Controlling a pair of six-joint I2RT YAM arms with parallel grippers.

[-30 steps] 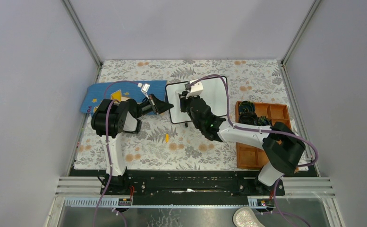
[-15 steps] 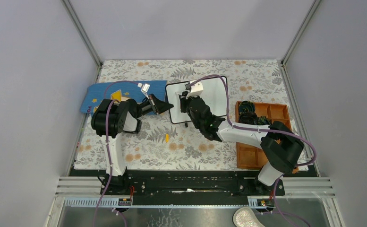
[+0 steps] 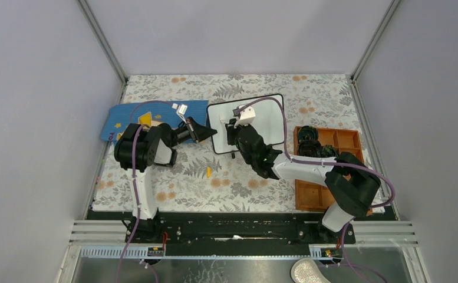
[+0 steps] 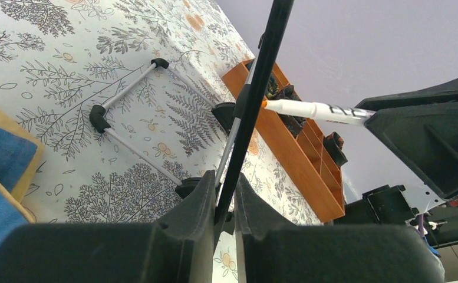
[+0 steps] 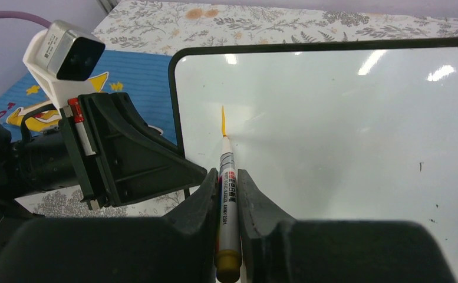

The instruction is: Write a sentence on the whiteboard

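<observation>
My right end effector [image 5: 229,177], clenched on the marker [image 5: 227,158], had edged along. Just ahead lay one stroke [image 5: 223,121]. The left end effector [image 4: 224,184] clamped the whiteboard [image 5: 332,118].

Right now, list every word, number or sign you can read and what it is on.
Nothing reads clearly.
On the marker: red and black print along the barrel, too small to read.
On the whiteboard: one short orange stroke, no letter yet.
On the blue mat: orange marks at its edge, cut off, unreadable.
</observation>
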